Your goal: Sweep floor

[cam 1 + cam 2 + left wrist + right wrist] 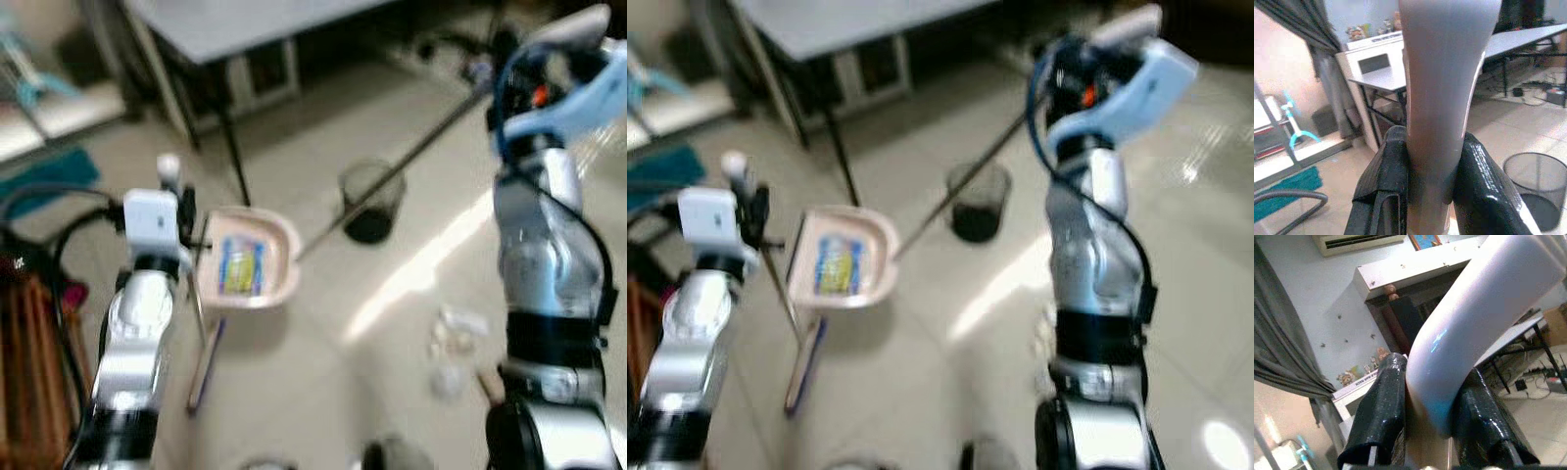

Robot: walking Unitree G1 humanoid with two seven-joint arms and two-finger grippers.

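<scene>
Blurrily, the head views show the left hand (181,211) holding a broom by its upright handle, left of a mesh bin (372,201) on the floor. The right hand (1073,64), far right, grips a long dustpan pole (411,157). Left wrist view: fingers (1386,181) clamp the broom handle (1442,98). Right wrist view: fingers (1381,406) pinch the white dustpan handle (1484,318).
</scene>
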